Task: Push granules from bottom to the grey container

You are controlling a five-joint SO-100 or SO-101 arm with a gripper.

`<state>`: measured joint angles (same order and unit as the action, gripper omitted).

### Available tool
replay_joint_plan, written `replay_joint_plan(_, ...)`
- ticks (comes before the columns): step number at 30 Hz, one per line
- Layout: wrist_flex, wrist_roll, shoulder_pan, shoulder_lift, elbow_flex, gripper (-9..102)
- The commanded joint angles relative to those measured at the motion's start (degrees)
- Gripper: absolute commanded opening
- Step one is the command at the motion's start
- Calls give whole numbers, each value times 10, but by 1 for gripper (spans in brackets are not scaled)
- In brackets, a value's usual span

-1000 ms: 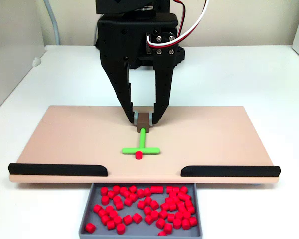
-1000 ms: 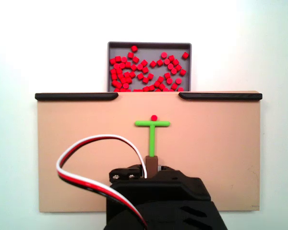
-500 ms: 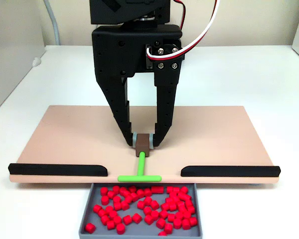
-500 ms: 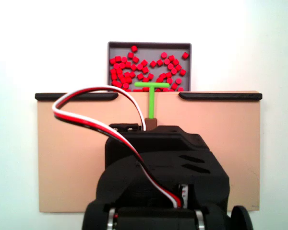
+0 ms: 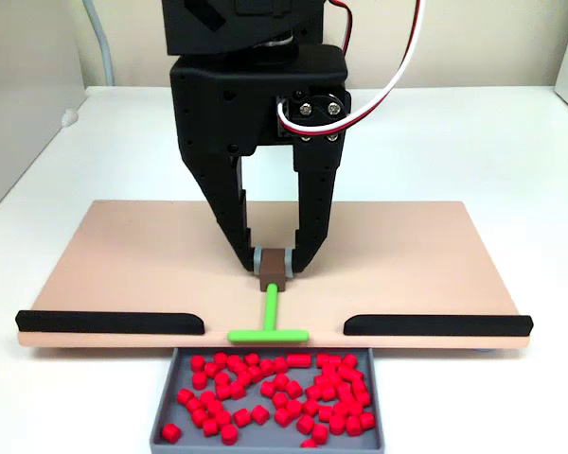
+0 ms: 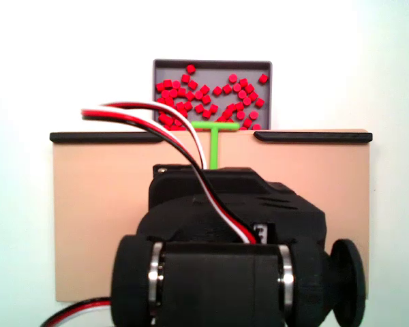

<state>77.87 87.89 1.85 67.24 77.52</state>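
Since a second ago, the green T-shaped pusher point(image 5: 268, 320) is sitting much farther forward: its crossbar, which was lying mid-board behind a lone red piece, is now resting at the front edge of the peach board point(image 5: 123, 270), in the gap between the two black strips point(image 5: 110, 323), and that lone piece is no longer lying on the board. The arm is reaching lower over the board than before.

The gripper point(image 5: 275, 269) is clamping the brown block point(image 5: 275, 266) at the top of the pusher's stem, one finger pressing on each side of it. In a fixed view from behind the arm, the pusher point(image 6: 214, 139) is pointing toward 12 o'clock, with its crossbar lying right at the board's far edge.

The granules point(image 5: 275, 392) are lying in the grey container point(image 5: 164, 411), at 6 o'clock from the pusher in a fixed view facing the arm (the container is tucked just under the board's front edge). They are spreading loosely across its floor, a few sitting apart near the front left corner.
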Motion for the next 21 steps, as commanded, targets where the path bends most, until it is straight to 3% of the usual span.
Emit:
replay_joint_plan(1, 36, 0, -9, 52, -14, 0)
replay_joint_plan(12, 53, -30, -41, 167, 3, 0)
replay_joint_plan(21, 53, 5, -27, 293, 156, 0)
